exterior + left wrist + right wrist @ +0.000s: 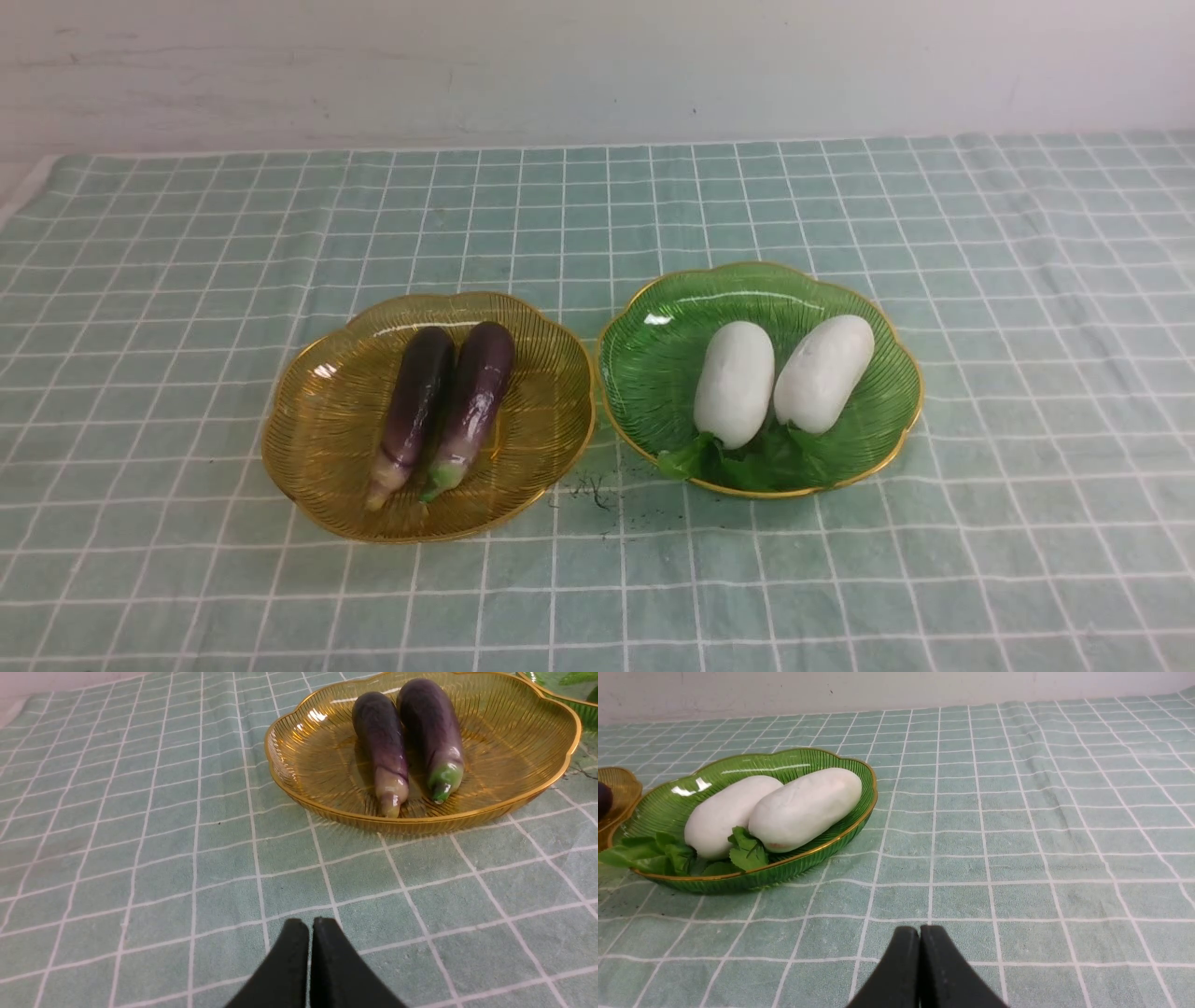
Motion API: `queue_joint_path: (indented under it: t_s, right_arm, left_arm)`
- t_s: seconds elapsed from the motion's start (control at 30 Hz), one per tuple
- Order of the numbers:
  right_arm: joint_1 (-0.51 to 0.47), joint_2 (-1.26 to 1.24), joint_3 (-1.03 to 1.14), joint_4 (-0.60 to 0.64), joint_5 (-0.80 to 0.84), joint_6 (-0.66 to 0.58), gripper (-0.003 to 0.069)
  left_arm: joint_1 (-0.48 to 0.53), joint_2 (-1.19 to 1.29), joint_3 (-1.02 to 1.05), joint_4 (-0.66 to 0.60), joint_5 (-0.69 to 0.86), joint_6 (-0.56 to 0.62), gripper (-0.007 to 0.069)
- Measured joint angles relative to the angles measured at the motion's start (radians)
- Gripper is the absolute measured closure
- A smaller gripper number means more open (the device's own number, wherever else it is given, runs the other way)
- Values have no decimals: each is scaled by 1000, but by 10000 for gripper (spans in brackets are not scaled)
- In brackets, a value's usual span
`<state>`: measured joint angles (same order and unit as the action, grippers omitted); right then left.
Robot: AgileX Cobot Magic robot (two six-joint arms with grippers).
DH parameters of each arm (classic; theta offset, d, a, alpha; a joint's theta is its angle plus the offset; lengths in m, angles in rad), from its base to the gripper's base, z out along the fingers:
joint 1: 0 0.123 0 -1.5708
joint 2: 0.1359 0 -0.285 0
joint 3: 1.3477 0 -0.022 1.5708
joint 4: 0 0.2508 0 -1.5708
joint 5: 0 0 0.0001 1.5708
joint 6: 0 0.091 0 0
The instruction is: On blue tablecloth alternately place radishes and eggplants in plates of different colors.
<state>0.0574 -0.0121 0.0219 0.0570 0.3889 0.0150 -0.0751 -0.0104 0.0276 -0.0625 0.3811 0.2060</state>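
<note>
Already both eggplants lay side by side in the yellow plate and both radishes in the green plate, on the blue cloth over your bench. Your left tool and right tool were closed and empty. The eggplants looked glossy, probably slippery; you would grip mid-body. The plates looked brittle. No writing showed.

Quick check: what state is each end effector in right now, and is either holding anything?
Left end effector: closed, holding nothing, over the blue tablecloth.
Right end effector: closed, holding nothing.
</note>
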Motion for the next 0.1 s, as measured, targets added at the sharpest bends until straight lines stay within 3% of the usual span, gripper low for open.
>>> queue_joint_path:
  t_s: [0.1]
  right_arm:
    - [0, 0, 0, 0, 0, 0, 674]
  left_arm:
    - [0, 0, 0, 0, 0, 0, 632]
